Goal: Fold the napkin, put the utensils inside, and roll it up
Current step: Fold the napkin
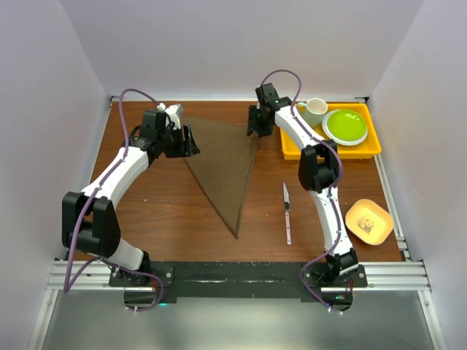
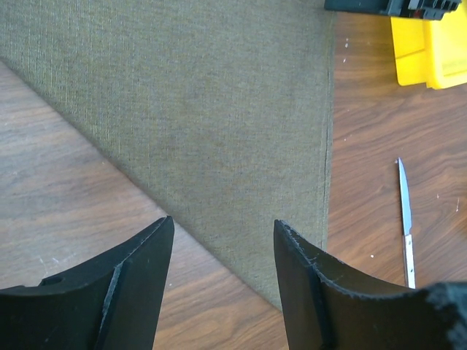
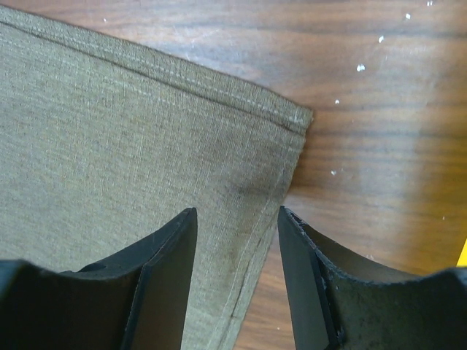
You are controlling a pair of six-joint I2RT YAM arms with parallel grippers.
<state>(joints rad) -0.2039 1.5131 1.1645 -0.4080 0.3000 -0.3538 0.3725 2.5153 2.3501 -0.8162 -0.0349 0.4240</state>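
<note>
The dark brown napkin (image 1: 222,164) lies flat on the wooden table, folded into a triangle with its point toward the near edge. My left gripper (image 1: 190,141) hovers at its back left corner, open; in the left wrist view the jaws (image 2: 222,237) stand apart over the napkin's (image 2: 204,109) slanted edge and hold nothing. My right gripper (image 1: 256,125) is at the back right corner, open, its jaws (image 3: 237,222) astride the hemmed side edge of the napkin (image 3: 131,168), which lies flat. The silver knife (image 1: 287,213) lies right of the napkin, also seen as a thin knife (image 2: 406,219) from the left wrist.
A yellow tray (image 1: 292,151) at the back right holds a pale cup (image 1: 315,111) and a green plate (image 1: 345,126). A small orange dish (image 1: 370,221) sits near the right edge. White walls enclose the table on three sides.
</note>
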